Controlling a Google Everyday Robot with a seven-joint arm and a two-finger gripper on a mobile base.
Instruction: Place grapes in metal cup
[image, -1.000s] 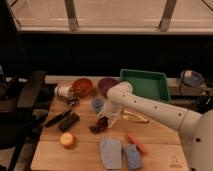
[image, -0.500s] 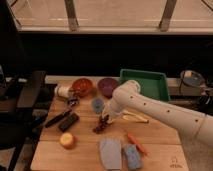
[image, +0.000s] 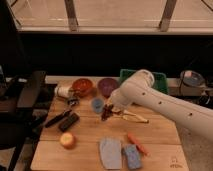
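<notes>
The grapes (image: 106, 114), a small dark reddish cluster, hang at the tip of my gripper (image: 109, 108), well above the wooden board and right beside the light blue cup (image: 97, 104). The gripper is shut on the grapes. My white arm reaches in from the right. The metal cup (image: 62, 91), silver-grey, is at the board's back left, next to the orange-red bowl (image: 82, 86), well left of the gripper.
A purple bowl (image: 107, 85) and a green tray (image: 160, 79) stand behind the gripper. A yellow-orange fruit (image: 67, 140), black tools (image: 66, 120), a carrot (image: 137, 143), grey and blue sponges (image: 120, 153) and a yellow peel (image: 134, 117) lie on the board.
The gripper has risen a good way, and the grapes have come up off the board with it.
</notes>
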